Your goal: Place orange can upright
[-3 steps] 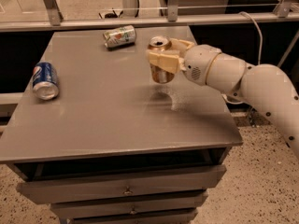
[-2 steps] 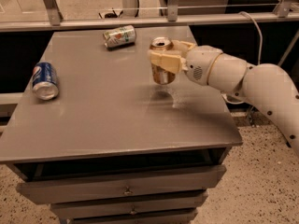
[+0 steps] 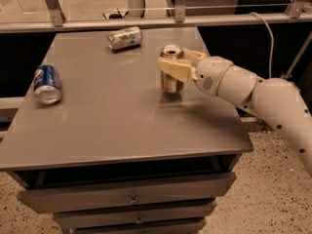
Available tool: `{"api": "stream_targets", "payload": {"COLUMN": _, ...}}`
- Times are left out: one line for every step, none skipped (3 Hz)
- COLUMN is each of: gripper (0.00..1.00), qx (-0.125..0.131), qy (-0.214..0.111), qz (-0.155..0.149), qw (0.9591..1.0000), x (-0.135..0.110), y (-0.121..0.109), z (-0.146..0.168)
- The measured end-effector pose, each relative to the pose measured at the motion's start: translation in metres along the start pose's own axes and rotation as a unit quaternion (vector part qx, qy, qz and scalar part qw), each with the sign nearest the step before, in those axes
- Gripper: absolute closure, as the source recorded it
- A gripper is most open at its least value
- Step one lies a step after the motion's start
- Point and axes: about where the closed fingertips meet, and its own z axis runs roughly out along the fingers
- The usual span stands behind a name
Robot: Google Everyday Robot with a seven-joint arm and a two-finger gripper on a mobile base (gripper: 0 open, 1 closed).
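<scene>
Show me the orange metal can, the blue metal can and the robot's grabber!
Orange metal can (image 3: 171, 85): camera view, lower body.
Blue metal can (image 3: 46, 80): camera view, its side.
Gripper (image 3: 171, 62): camera view, between fingertips, around that can.

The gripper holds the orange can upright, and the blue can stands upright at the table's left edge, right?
Not quite. The camera view shows the blue can lying on its side at the table's left edge. The gripper does hold the orange can upright.
</scene>
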Motion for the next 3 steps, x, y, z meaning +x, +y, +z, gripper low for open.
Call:
{"api": "stream_targets", "payload": {"gripper": 0.55, "qx": 0.004, "qy": 0.000, "qz": -0.003, "qw": 1.0000, "x": 0.0042, "y": -0.0033, "z": -0.0016}}
{"api": "stream_targets", "payload": {"gripper": 0.31, "qx": 0.008, "qy": 0.004, "qz": -0.003, "qw": 1.0000, "x": 0.0083, "y": -0.0059, "z": -0.0035}}
{"api": "stream_targets", "payload": {"gripper": 0.08, "qx": 0.012, "qy": 0.008, "qz": -0.002, "qw": 0.9999, "x": 0.0124, "y": -0.0084, "z": -0.0051}}
